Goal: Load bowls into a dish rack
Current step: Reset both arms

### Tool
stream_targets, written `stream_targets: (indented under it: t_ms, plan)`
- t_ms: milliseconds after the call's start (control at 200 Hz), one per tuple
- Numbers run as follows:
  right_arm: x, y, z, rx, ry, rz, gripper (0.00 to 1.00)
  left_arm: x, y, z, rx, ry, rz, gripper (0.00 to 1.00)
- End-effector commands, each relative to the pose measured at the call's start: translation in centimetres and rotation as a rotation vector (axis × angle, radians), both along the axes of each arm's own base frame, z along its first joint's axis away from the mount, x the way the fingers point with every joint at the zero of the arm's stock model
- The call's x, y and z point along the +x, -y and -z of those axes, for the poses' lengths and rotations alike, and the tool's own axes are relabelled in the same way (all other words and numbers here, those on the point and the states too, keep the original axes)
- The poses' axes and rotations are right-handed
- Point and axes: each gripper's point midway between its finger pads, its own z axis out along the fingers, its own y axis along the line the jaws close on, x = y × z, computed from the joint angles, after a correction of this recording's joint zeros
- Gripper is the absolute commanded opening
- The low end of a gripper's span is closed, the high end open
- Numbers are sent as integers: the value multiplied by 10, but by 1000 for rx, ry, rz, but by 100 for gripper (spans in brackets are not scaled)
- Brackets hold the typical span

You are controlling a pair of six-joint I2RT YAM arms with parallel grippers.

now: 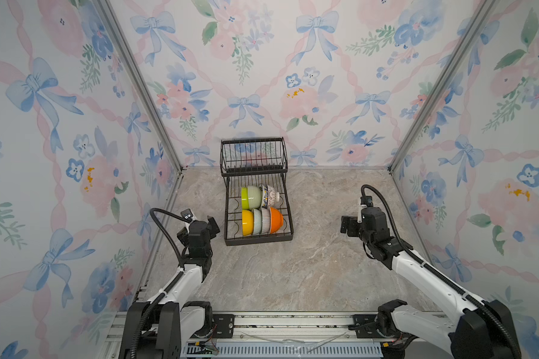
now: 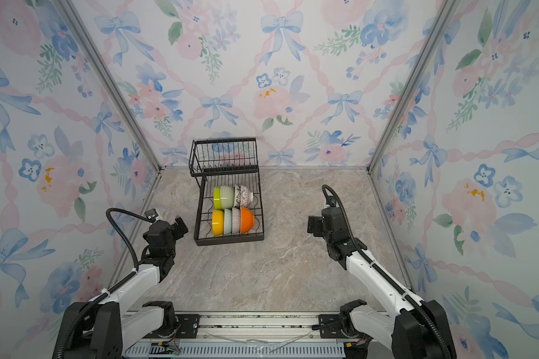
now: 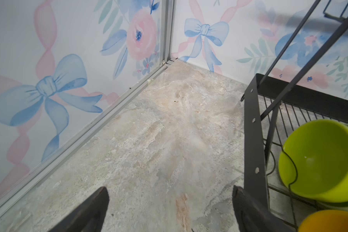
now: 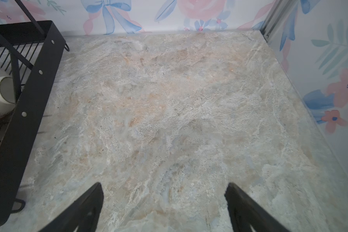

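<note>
Dish rack [image 1: 259, 240] sat at twelve o'clock on the table [image 1: 293, 273], by the back wall | bowls [image 1: 256, 221] stood on edge in its lower tray, two rows | left gripper [image 3: 170, 190] at the rack's eight o'clock, jaws apart, holding nothing | right gripper [image 4: 164, 185] at its four o'clock, jaws apart, empty

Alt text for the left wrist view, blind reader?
Left end effector open and empty above a marbled tabletop, beside a black dish rack. In the rack, a lime green bowl lies on its side, a yellow bowl beside it.
</note>
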Motion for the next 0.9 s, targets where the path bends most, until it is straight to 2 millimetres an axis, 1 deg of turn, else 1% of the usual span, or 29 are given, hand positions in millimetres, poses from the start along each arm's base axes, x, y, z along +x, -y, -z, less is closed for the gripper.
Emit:
stream_targets:
  t_ms: [0,80,200,360,445,525,610,680,830,890]
  plan:
    - [7,3,6,-14,33,-8,96,1,-7,-9,54,83,-12,98]
    - [8,9,11,-32,64,6,96,1,-9,-3,72,90,-9,98]
    - [8,16,9,-17,118,40,96,7,-9,11,103,63,11,98]
    - [10,28,3,-2,161,77,96,24,-3,8,95,87,73,98]
    - [11,36,2,-20,168,101,96,31,-2,12,79,105,96,98]
    - [11,43,1,-34,175,123,96,38,2,15,62,87,138,98]
    - [13,52,-1,-41,188,151,96,39,10,14,73,98,192,98]
    - [14,58,-2,-51,200,162,96,36,17,11,96,119,214,98]
    - [14,71,0,-52,232,178,96,35,20,11,119,121,213,98]
    - [13,79,5,-69,249,210,96,36,22,11,128,117,213,98]
